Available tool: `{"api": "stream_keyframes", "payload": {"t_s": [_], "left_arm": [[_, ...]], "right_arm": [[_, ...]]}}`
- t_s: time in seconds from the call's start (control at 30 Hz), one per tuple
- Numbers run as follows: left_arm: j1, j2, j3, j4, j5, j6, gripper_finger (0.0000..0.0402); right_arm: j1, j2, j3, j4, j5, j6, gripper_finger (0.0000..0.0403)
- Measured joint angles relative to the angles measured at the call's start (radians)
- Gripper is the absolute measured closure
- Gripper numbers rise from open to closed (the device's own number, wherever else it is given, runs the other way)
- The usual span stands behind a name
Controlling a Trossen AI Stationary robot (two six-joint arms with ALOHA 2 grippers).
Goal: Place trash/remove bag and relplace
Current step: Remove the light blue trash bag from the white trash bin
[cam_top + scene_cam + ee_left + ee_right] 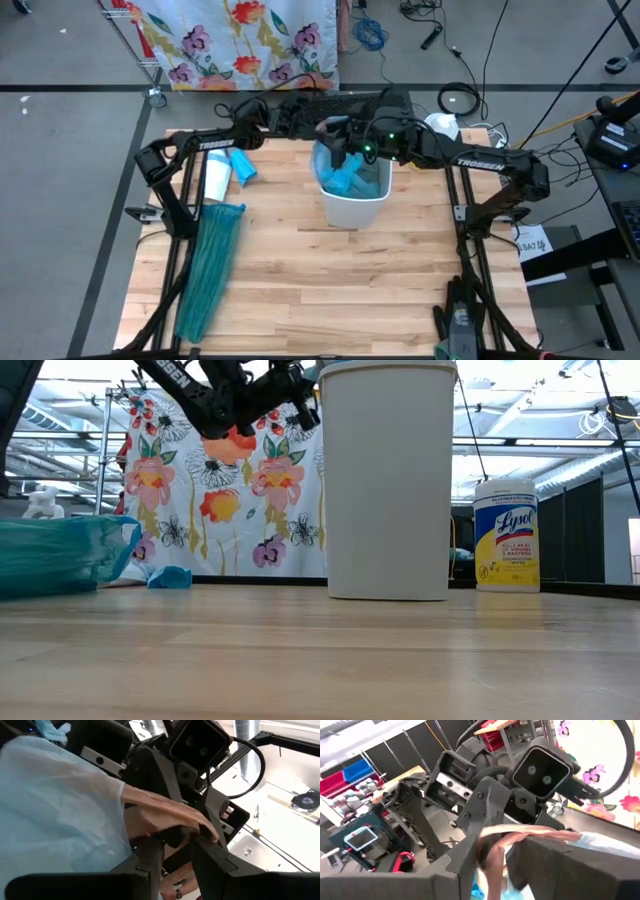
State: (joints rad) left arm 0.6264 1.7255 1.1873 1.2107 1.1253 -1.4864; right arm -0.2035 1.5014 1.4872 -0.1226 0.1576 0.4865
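We see a grey floor [70, 200] around the butcher-block table [330, 280], with a dark tape line running across it at ten o'clock. At twelve o'clock hangs a flowered cloth [240, 35] on a metal rack [105, 480], cables [372, 32] coiled beside it. Through the low view we see bright ceiling lights [520, 460] and dark partitions [585, 530] at three o'clock. Red and blue storage bins [345, 777] show in the right wrist view.
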Motion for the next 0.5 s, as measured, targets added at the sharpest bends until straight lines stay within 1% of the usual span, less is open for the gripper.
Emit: {"api": "stream_keyframes", "payload": {"t_s": [0.07,0.13,0.27,0.3,0.5], "left_arm": [[-0.003,0.000,0.000,0.001,0.001,0.000,0.0302],[-0.007,0.000,0.000,0.000,0.002,0.000,0.0302],[-0.012,0.000,0.000,-0.001,0.021,0.000,0.0302],[-0.012,0.000,0.000,-0.001,0.025,0.000,0.0302],[-0.003,0.000,0.000,-0.002,0.028,0.007,0.0302]], "right_arm": [[0.001,0.003,0.000,0.013,-0.001,-0.019,0.0290],[0.001,0.003,0.000,0.032,-0.001,-0.045,0.0316],[0.000,0.002,0.000,0.056,-0.004,-0.081,0.0385],[0.001,0.002,0.000,0.055,-0.004,-0.086,0.0393],[0.002,0.002,0.000,0.058,-0.001,-0.097,0.0401]]}}
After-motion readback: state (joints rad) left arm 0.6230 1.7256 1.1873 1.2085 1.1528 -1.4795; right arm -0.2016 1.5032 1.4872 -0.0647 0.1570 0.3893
